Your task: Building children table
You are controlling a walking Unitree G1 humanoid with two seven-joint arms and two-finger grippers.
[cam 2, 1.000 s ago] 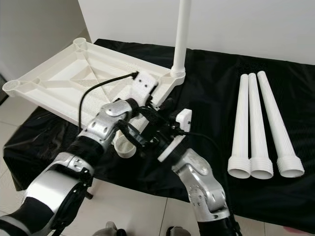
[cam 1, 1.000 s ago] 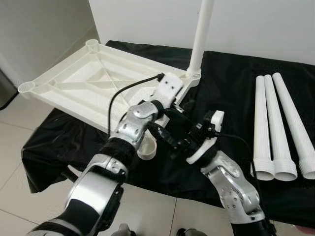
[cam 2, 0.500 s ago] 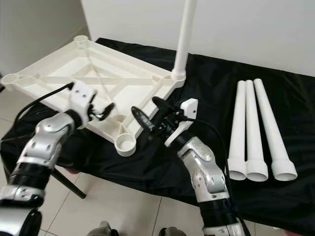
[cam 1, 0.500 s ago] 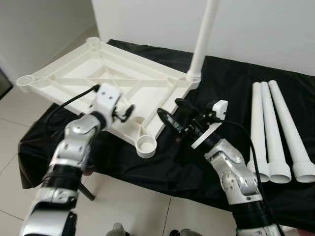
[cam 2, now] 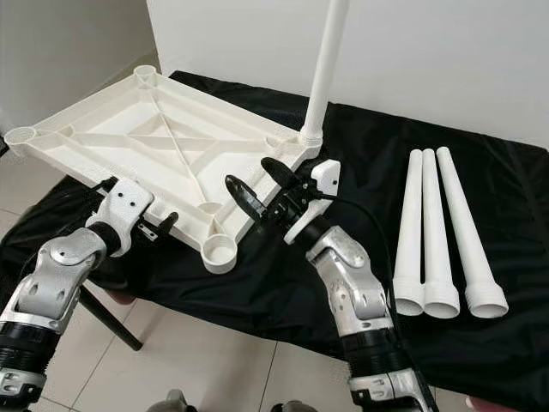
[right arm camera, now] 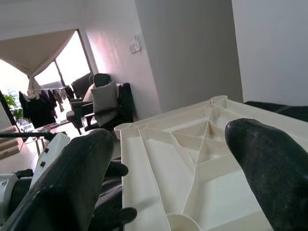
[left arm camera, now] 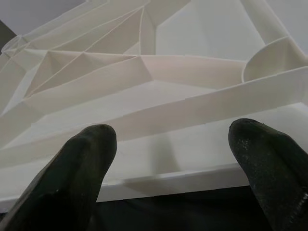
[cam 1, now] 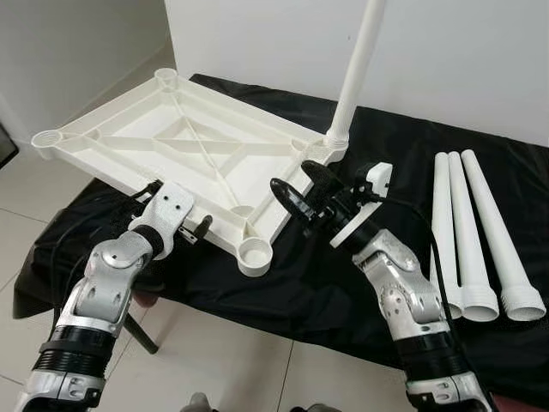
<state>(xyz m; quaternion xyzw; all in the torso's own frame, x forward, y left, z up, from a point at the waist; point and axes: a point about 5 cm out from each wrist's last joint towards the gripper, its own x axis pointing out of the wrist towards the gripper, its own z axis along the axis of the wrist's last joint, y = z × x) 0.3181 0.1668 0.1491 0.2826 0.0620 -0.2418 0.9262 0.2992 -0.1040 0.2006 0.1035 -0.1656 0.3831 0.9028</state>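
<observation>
Left gripper withdrawn to inverted tabletop's near edge, fingers spread, empty; right gripper likewise spread, empty, beside upright leg.

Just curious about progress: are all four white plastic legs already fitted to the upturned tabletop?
No, one upright leg stands in a corner socket; three loose legs lie on the black cloth.

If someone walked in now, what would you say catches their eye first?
The big white tabletop lies upside down on the black cloth, one leg already standing upright in its far corner. Both open grippers flank its near edge, the left gripper and the right gripper. Three loose legs lie to the right.
</observation>
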